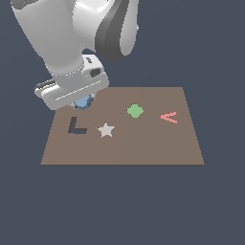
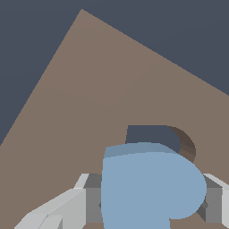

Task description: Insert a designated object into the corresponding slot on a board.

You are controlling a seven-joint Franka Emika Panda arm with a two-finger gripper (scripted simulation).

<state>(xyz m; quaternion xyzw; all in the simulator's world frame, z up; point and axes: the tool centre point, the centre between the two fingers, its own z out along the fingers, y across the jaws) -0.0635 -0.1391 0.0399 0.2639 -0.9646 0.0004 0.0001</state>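
Note:
The light-blue heart piece [image 2: 147, 188] sits between my gripper's [image 2: 150, 203] grey fingers [image 2: 91, 201], which are shut on its sides. In the exterior view only a bit of the blue heart [image 1: 83, 102] shows under the gripper [image 1: 82, 103], at the far left corner of the brown board [image 1: 143, 143]. In the wrist view the dark heart-shaped slot [image 2: 154, 136] lies in the board [image 2: 89, 98] just beyond the held piece, and the piece partly covers it. I cannot tell how high the piece is above the slot.
On the board lie a dark L-shaped cutout [image 1: 76, 127], a white star [image 1: 106, 129], a green clover-like piece [image 1: 135, 111] and a pink V-shaped piece [image 1: 169, 117]. The arm's bulky white links [image 1: 72, 33] hang over the board's far left.

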